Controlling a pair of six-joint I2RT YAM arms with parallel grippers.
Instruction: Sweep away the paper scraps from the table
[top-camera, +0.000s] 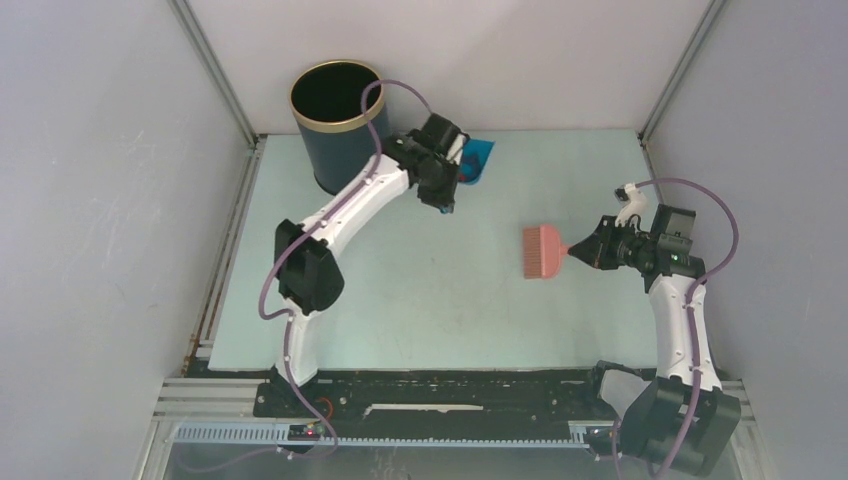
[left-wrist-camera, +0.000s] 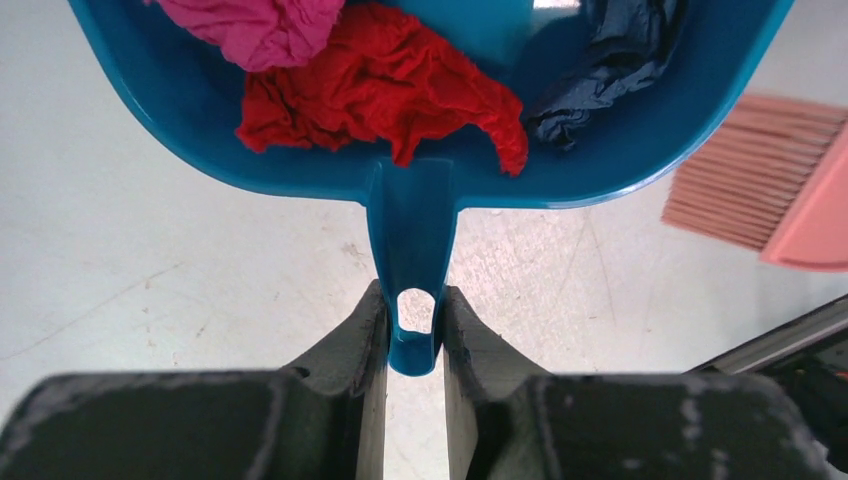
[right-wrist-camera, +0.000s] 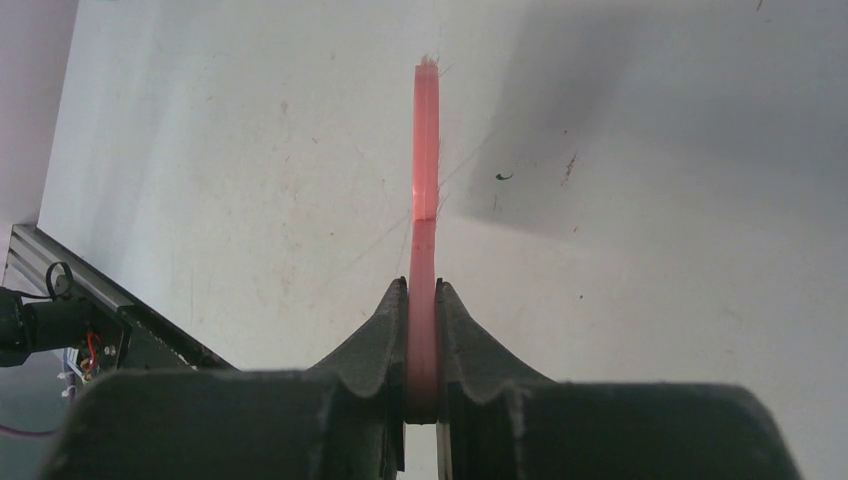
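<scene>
Across the table (top-camera: 430, 300), no loose scrap shows in the top view; sweeping is judged complete, and disposal is the step in hand. At far left stands the dark bin (top-camera: 335, 125), upright and open-mouthed; the left arm reaches toward it. The left gripper (left-wrist-camera: 413, 335) pinches the handle of the blue dustpan (left-wrist-camera: 420, 200), jaws clamped either side of the handle's hanging hole; the dustpan sits just right of the bin, at the table's far edge. The right gripper (right-wrist-camera: 422, 330) is pressed together on the flat handle of the pink brush (top-camera: 545, 250), held at mid-right, well apart from the dustpan, bristles pointing left. The paper scraps (left-wrist-camera: 380, 95) lie inside the dustpan, directly ahead of the left gripper; pink, red and dark blue pieces bunch against the rear wall near the handle root. Next move, as judged: carry the dustpan over the bin mouth and tip it; keep it level in transit, since light scraps may slide out forward.
</scene>
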